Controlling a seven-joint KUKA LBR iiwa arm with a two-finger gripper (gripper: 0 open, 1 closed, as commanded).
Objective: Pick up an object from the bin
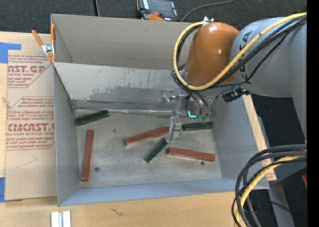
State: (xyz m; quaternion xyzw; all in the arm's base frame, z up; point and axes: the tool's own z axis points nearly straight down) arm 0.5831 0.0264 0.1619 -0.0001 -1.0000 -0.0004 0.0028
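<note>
Gripper (175, 130) positioned low in the grey bin (124, 42), set at the right end of a red-brown stick (145, 137), a dark green stick (156, 150) just beside, clenched or released state not determinable.

The bin (114, 42) is viewed by a single camera from above and somewhat to one side, close enough that it is taken in nearly whole. The arm (279, 56) is seen reaching in from the right.

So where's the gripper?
In the camera view, the gripper is right of centre in the bin, at a red-brown stick's right end, a dark green stick below.
</note>
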